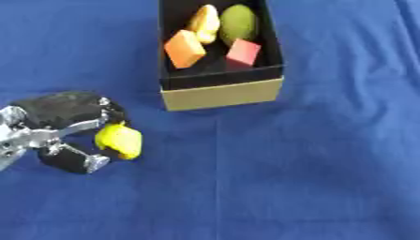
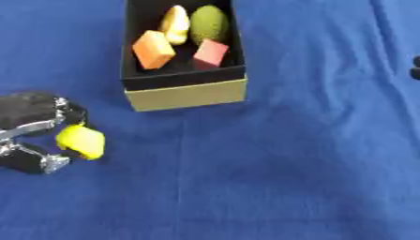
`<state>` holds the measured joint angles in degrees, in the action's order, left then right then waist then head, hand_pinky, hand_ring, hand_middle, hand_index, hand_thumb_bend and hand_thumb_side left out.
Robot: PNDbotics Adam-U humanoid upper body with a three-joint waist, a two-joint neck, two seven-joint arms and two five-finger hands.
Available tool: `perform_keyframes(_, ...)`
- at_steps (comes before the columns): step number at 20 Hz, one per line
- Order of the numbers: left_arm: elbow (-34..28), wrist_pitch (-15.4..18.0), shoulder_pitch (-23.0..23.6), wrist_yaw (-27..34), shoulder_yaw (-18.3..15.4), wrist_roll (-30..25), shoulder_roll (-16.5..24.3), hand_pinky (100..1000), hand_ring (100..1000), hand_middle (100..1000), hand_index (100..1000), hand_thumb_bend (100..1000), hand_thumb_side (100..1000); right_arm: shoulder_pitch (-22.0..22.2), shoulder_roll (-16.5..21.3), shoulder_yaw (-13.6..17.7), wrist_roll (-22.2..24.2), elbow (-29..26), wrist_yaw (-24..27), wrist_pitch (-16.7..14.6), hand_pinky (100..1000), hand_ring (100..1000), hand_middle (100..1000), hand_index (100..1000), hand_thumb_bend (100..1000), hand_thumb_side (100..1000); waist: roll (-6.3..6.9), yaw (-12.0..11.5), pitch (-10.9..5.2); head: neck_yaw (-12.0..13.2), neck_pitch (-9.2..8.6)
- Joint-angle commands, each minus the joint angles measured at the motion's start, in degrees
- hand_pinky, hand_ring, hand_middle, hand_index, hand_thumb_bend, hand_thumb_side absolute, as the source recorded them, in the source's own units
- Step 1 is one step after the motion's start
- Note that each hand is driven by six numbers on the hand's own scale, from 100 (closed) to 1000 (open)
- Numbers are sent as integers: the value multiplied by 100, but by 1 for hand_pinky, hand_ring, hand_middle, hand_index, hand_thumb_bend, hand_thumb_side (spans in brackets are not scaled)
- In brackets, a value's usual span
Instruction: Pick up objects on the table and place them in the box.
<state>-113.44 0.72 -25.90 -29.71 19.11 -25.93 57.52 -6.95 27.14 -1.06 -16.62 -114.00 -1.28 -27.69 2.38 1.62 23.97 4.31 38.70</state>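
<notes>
My left hand [image 1: 51,123] is at the lower left, just above the blue cloth. Its curled fingers and thumb pinch a yellow, lemon-like object [image 1: 120,141] at their tips. The box [image 1: 221,92], black inside with a tan front wall, stands at the top centre, to the upper right of this hand. In it lie an orange block [image 1: 184,48], a pale yellow fruit shape [image 1: 205,23], a green fruit shape [image 1: 238,23] and a red cube [image 1: 243,53]. Only a small dark bit, probably my right hand [image 2: 416,68], shows at the right edge.
Blue cloth [image 1: 311,164] covers the whole table, with faint creases. Nothing else lies on it in these views.
</notes>
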Motion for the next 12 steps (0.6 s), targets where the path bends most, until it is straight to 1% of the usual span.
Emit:
perform_keyframes(1,-114,-7,-335,294,-421,322,217,785,668,579,734,100,100,6,213,38,15,-59,-25,-65,778,790,736,823,100,538,25,21,-162,-15,-76)
perform_keyframes(4,-109,-370,-831,823,-642,400,113,789,655,569,734,100,113,-18,287,36,47,-59,-13,-127,779,791,736,823,100,538,75,93,-173,26,-99)
perform_keyframes(6,74,-612,-1343,1180,-710,473,-79,790,646,563,735,100,144,-81,334,21,79,-59,26,-178,779,791,737,823,100,538,124,181,-157,95,-152)
perform_keyframes(7,242,-662,-1592,1311,-705,508,-180,790,646,563,735,100,144,-116,356,13,103,-59,54,-198,779,791,737,823,100,538,148,225,-144,128,-180)
perform_keyframes(9,693,-662,-2079,1418,-659,561,-390,791,645,563,737,100,142,-188,400,-12,169,-59,95,-238,780,791,737,823,100,537,205,335,-103,224,-250)
perform_keyframes(12,1395,-445,-2612,1305,-564,559,-663,800,654,572,743,100,118,-258,431,-32,235,-59,115,-270,779,791,737,823,100,537,288,477,-29,366,-348)
